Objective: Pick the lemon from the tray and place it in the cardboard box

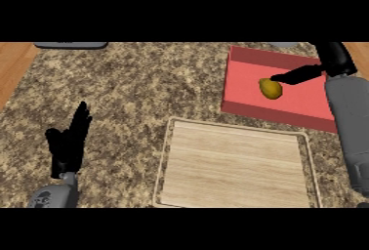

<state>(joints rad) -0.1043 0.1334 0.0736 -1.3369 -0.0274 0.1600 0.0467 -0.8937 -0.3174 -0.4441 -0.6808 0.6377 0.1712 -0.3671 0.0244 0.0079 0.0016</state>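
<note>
right robot hand (pixel 306 73): reaching in from the far right over the red box, fingers stretching left, tips touching the lemon; cannot tell if they are curling round it
lemon (pixel 270 88): sitting inside the cardboard box, toward its middle, right at the fingertips
cardboard box (pixel 249 66): red, lying far right on the worktop, just beyond the tray's far right corner
tray (pixel 234 166): light wood with a raised rim, sitting near centre-right, carrying nothing
left robot hand (pixel 69 141): resting near left, fingers pointing up and straight, holding nothing
worktop (pixel 130 83): speckled granite, wood edge showing far left
</note>
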